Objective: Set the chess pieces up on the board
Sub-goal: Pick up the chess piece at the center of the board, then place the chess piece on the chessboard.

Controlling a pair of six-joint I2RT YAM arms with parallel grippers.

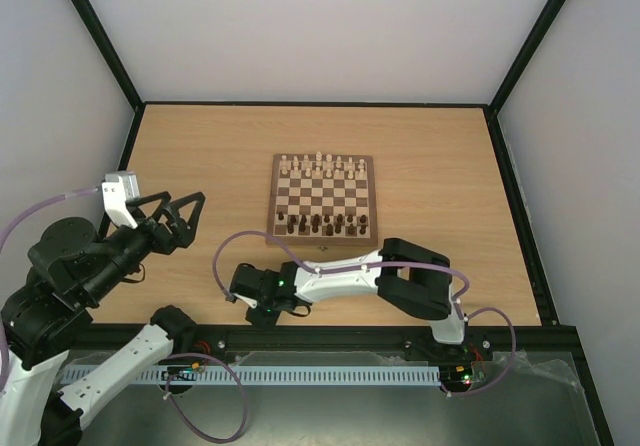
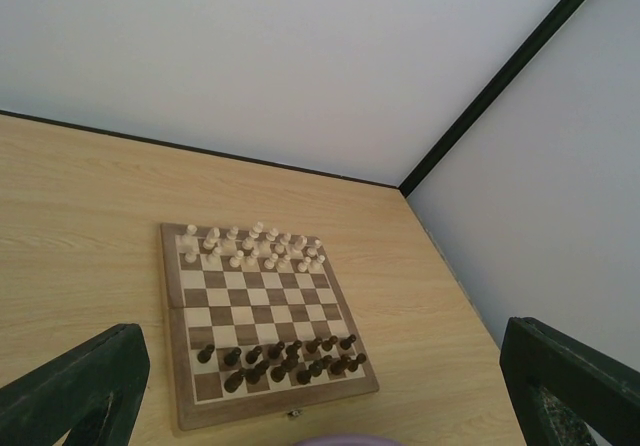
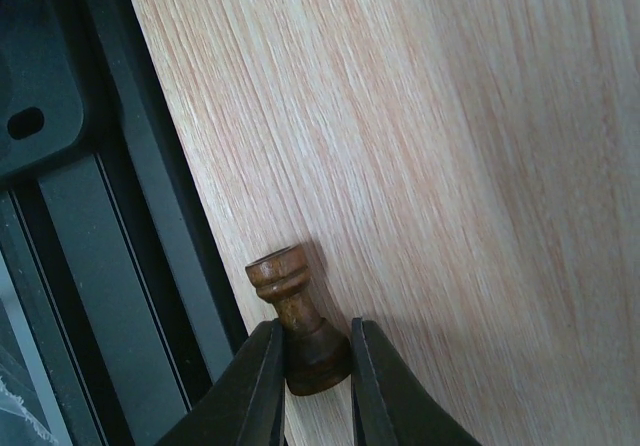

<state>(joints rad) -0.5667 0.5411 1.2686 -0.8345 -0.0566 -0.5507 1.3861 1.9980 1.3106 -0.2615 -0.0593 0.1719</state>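
L gripper (image 1: 172, 209): mine, up off the table (image 1: 200, 146) at far left, well apart from the board. Jaws spread wide, nothing betw them.
L fingers (image 2: 70, 391): dark tips at both lower corners of L wrist view; board shows betw them, farther off.
R gripper (image 3: 316, 328): mine, low at the table's near edge, left of R arm's base, w/ the arm folded across to the left. Jaws narrow, clamped on the lone dark piece.
Lone dark piece (image 3: 280, 276): dark brown turned wood, collared top, ringed neck, wide foot. Foot pinched betw my R fingers (image 3: 262, 386), both touching its sides. Head points roughly along the rail in R wrist view. Can't tell if it sits on the wood or hangs just off it.
Rail (image 3: 140, 226): black, runs along the table's near edge, just beside the piece.
Board (image 1: 323, 198): mid-table, square to the table edges, well apart from R gripper and farther in. Middle rows bare.
Cream pieces (image 1: 322, 164): on the board's far two rows, upright as far as I can see.
Dark pieces (image 1: 322, 224): on the board's near two rows. Too small to tell types or count.
Cable (image 1: 216, 261): lavender loop rising off my R wrist, near side of the board.
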